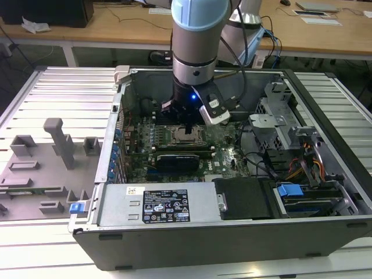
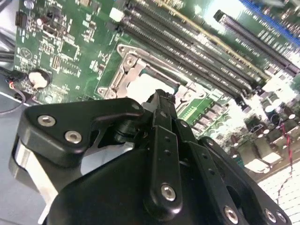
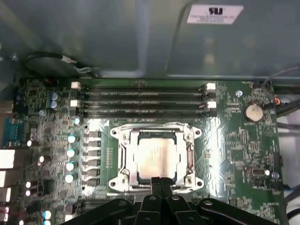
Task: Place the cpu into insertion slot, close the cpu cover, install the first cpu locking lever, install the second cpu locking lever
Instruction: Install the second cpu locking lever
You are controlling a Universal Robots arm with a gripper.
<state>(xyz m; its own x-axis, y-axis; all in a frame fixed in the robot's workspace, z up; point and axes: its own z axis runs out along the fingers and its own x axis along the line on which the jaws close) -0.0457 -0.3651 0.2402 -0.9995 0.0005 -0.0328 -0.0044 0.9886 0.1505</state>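
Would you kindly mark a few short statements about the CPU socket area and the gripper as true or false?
1. The cpu lies in the insertion slot. True.
2. The cpu cover stands raised upright. False: it lies flat around the chip.
3. The gripper hangs over the socket's edge, fingers together. True.
4. The gripper holds the cpu. False: the chip sits in the socket.
5. The memory slots lie beside the socket on the motherboard. True.
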